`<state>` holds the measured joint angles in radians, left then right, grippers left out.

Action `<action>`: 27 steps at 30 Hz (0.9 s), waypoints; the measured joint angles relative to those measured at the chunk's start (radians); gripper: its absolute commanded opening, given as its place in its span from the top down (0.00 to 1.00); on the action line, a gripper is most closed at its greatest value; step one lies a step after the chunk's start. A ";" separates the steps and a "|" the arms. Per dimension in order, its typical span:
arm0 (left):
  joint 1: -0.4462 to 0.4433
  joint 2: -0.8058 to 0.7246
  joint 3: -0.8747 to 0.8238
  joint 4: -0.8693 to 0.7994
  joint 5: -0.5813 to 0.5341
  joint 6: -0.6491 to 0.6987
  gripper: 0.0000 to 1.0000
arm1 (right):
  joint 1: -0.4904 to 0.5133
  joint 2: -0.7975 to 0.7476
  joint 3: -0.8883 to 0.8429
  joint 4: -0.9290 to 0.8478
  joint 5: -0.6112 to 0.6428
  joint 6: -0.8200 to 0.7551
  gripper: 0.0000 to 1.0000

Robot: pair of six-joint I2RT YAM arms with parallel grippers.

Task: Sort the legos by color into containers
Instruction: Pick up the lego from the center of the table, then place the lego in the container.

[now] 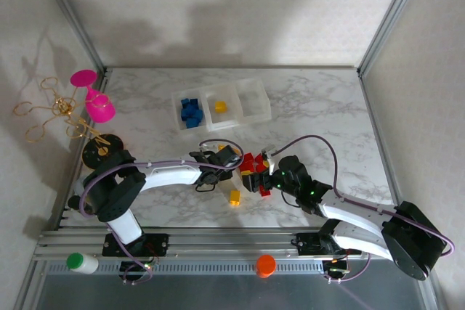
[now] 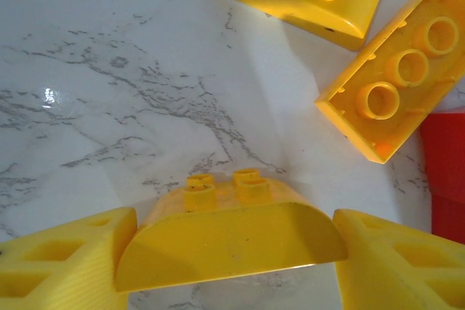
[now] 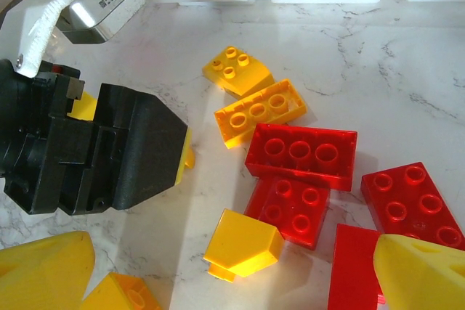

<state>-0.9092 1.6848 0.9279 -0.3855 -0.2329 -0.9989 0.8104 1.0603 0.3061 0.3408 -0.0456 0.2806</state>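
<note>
Seen from above, the left gripper sits low over the marble counter at the 9 o'clock edge of a pile of red bricks. The right gripper is at the pile's 3 o'clock. How either gripper is set cannot be read from there. The left wrist view settles one: the left gripper is clamped on a curved yellow brick, with both fingers touching its ends. The right wrist view shows the right gripper spread wide open above red and yellow bricks lying on the counter. At the pile's 12 o'clock stand the bins, with blue bricks in the left one and a yellow brick in the middle one.
</note>
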 measured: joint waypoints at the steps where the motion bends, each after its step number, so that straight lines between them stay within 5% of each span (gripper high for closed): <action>1: 0.000 0.000 0.000 0.000 -0.002 0.000 0.35 | 0.000 0.000 0.000 0.000 0.000 0.000 0.01; 8: -0.005 -0.035 0.039 -0.064 -0.049 0.024 0.34 | 0.000 -0.015 0.007 -0.010 0.001 0.004 0.01; 17: 0.074 -0.068 0.302 -0.153 -0.151 0.159 0.34 | -0.080 -0.010 0.120 -0.069 0.000 0.047 0.01; 27: 0.221 0.183 0.647 -0.155 -0.188 0.354 0.34 | -0.182 0.100 0.208 -0.080 -0.048 0.061 0.01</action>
<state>-0.6884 1.8683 1.5749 -0.5407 -0.4206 -0.6449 0.6285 1.1599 0.5137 0.2604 -0.0937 0.3420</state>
